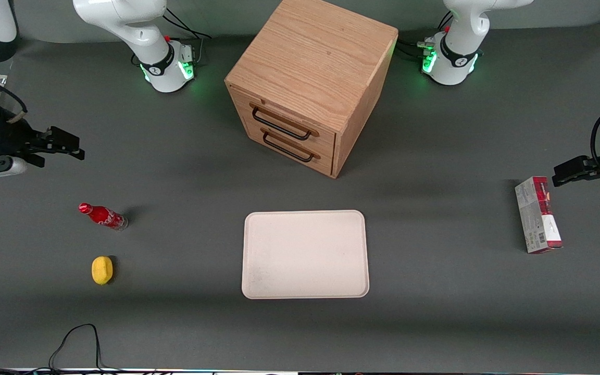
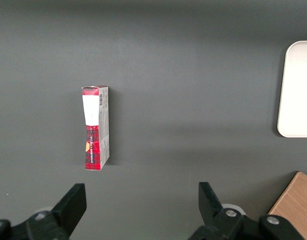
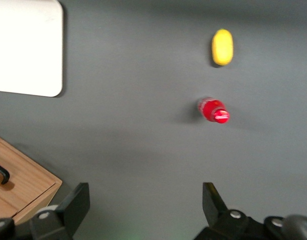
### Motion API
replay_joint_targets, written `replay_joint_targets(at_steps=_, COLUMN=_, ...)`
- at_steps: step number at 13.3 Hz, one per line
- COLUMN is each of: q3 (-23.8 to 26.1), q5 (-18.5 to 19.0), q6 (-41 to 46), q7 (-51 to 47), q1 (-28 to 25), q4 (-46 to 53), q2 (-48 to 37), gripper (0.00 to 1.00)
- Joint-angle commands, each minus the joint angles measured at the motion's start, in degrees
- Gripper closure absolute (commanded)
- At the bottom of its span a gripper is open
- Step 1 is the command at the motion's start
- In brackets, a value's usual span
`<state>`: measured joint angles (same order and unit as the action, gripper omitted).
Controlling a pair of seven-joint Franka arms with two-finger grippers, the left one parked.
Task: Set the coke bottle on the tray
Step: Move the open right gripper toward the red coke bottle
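Note:
The coke bottle (image 1: 103, 216), small and red with a red cap and white lettering, stands on the grey table toward the working arm's end; it also shows in the right wrist view (image 3: 213, 110). The cream-white tray (image 1: 305, 254) lies flat and empty mid-table, nearer the front camera than the cabinet; its corner shows in the right wrist view (image 3: 23, 45). My right gripper (image 1: 71, 145) hovers above the table, farther from the front camera than the bottle and well apart from it. In the right wrist view the gripper (image 3: 145, 195) is open and empty, its fingers (image 3: 78, 200) wide apart.
A yellow lemon (image 1: 102, 270) lies beside the bottle, nearer the front camera. A wooden two-drawer cabinet (image 1: 305, 88) stands farther back than the tray. A red-and-grey carton (image 1: 538, 214) lies toward the parked arm's end. A black cable (image 1: 78, 338) loops at the table's front edge.

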<state>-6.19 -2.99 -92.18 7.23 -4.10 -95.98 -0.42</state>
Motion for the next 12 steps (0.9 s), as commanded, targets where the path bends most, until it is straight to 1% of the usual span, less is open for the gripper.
replay_joint_targets(at_steps=1, q3=-2.67, q5=1.66, q6=3.23, q7=8.02, q1=2.95, q4=7.89, q2=4.98, gripper=0.00)
replay_joint_targets(at_steps=3, q3=-5.66, q5=1.67, q6=4.90, q7=13.84, q1=4.18, q4=13.34, q2=8.75, gripper=0.00)
replay_joint_targets(at_steps=6, q3=-6.46, q5=1.67, q6=5.69, q7=15.54, q1=4.28, q4=13.46, q2=9.48, gripper=0.00)
replay_joint_targets(at_steps=9, q3=-6.47, q5=1.67, q6=4.74, q7=15.36, q1=4.01, q4=10.74, q2=9.30, gripper=0.00)
replay_joint_targets(at_steps=11, q3=-6.47, q5=1.58, q6=0.19, q7=15.36, q1=3.66, q4=6.54, q2=8.95, gripper=0.00)
replay_joint_targets(at_steps=12, q3=-6.47, q5=1.58, q6=-3.49, q7=15.19, q1=3.49, q4=3.81, q2=8.95, gripper=0.00)
